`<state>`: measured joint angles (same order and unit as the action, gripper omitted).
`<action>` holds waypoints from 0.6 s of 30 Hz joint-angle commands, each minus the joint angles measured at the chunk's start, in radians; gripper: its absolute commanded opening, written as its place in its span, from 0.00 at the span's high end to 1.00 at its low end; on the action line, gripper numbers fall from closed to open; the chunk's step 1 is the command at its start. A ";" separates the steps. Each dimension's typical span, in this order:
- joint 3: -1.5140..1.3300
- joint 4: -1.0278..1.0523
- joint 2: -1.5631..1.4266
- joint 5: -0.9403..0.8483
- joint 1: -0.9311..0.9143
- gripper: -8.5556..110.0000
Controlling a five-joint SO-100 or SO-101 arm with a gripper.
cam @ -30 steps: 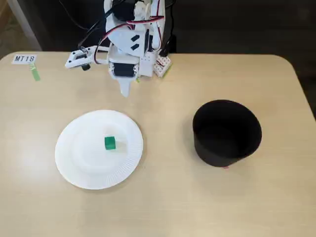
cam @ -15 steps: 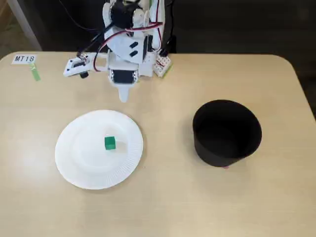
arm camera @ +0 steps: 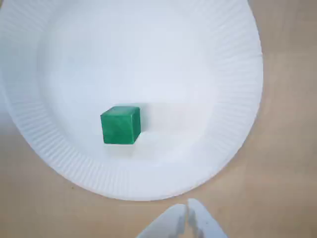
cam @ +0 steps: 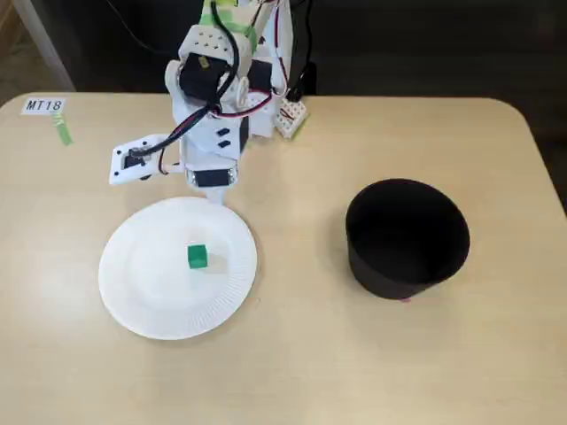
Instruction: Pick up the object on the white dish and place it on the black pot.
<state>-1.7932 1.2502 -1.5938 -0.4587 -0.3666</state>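
A small green cube (cam: 197, 257) lies on the white paper dish (cam: 142, 292), a little right of its middle. In the wrist view the cube (arm camera: 120, 125) sits in the lower left part of the dish (arm camera: 208, 59). The black pot (cam: 406, 237) stands upright and open on the table to the right, apart from the dish. My gripper (cam: 213, 188) hangs just above the dish's far rim, apart from the cube. In the wrist view my gripper (arm camera: 188, 218) shows at the bottom edge, its pale fingertips (arm camera: 203, 223) pressed together and holding nothing.
The arm's base (cam: 226, 88) with cables stands at the table's back. A small white connector board (cam: 291, 115) lies beside it. A label "MT18" (cam: 42, 105) and a strip of green tape (cam: 62, 131) are at the back left corner.
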 commanded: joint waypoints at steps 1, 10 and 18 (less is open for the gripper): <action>0.054 -0.015 0.014 -0.006 -0.018 0.93; 0.120 -0.012 0.100 -0.058 -0.049 0.72; 0.207 0.015 0.218 -0.037 -0.060 0.67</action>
<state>-1.6490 1.2579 -1.3760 -0.5108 -0.4188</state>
